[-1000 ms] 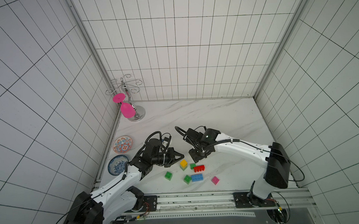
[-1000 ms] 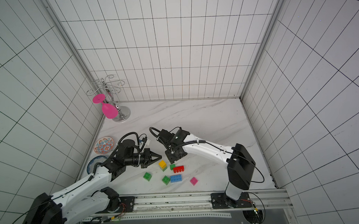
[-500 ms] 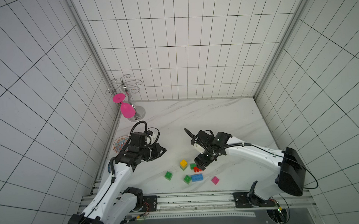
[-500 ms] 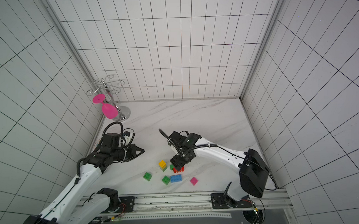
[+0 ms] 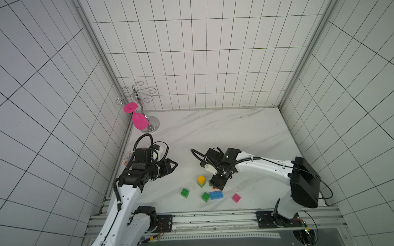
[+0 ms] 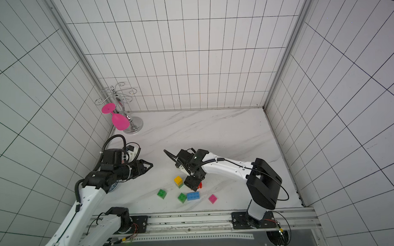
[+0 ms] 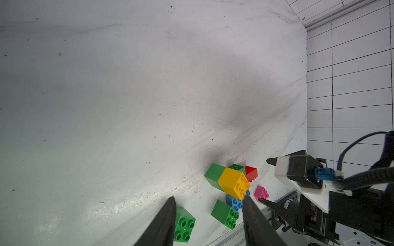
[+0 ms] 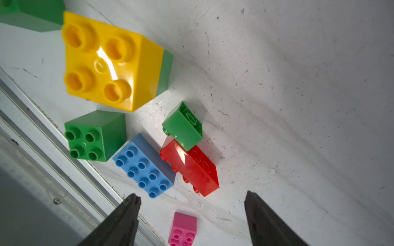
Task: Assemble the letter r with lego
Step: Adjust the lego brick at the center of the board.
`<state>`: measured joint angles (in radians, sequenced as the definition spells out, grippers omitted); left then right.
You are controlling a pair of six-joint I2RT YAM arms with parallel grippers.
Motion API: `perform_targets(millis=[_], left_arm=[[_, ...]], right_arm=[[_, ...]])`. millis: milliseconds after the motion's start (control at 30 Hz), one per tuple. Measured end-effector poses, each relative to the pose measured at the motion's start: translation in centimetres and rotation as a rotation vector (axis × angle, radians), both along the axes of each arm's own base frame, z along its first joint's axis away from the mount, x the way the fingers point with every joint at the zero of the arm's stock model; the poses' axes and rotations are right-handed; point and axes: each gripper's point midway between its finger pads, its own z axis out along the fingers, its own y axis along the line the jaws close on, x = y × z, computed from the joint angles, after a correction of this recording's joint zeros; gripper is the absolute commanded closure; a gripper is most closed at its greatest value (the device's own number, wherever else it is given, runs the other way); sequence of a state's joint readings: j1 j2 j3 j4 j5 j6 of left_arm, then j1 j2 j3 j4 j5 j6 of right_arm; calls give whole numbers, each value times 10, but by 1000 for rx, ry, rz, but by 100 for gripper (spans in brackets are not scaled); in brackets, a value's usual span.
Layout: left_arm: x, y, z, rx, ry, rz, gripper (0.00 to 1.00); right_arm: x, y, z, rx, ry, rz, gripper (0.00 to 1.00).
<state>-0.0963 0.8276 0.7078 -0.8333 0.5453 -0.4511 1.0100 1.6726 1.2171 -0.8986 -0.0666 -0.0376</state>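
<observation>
Left gripper: jaws apart, empty, off to side of bricks. Right gripper: jaws wide, empty, just above red brick. Red brick lies on its side, touching tipped green brick. Yellow brick sits stacked on lower green brick. Blue brick, green cube and pink brick lie near front edge of table.

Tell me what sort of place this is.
Most likely a robot lab's test cell, not a home: grid-lined white wall panels box in a marble-look tabletop, two robot arms stand on a metal rail, and lego bricks lie about as props.
</observation>
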Motion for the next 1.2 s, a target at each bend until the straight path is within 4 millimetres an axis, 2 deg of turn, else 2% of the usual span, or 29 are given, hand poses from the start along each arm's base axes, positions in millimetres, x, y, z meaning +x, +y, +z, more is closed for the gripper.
perform_targets(millis=[133, 533, 700, 1000, 1133, 1200], left_arm=[[0, 0, 0, 2, -1, -3, 47], [0, 0, -1, 3, 1, -6, 47], [0, 0, -1, 3, 1, -6, 47], [0, -1, -1, 0, 3, -8, 47], [0, -1, -1, -2, 5, -10, 47], [0, -1, -1, -1, 5, -12, 47]], right_arm=[[-2, 1, -15, -36, 22, 20, 28], [-5, 7, -39, -55, 76, 16, 42], [1, 12, -41, -22, 90, -31, 50], [36, 14, -37, 110, 158, -298, 64], [49, 21, -37, 206, 216, -458, 63], [54, 24, -38, 253, 252, -538, 57]])
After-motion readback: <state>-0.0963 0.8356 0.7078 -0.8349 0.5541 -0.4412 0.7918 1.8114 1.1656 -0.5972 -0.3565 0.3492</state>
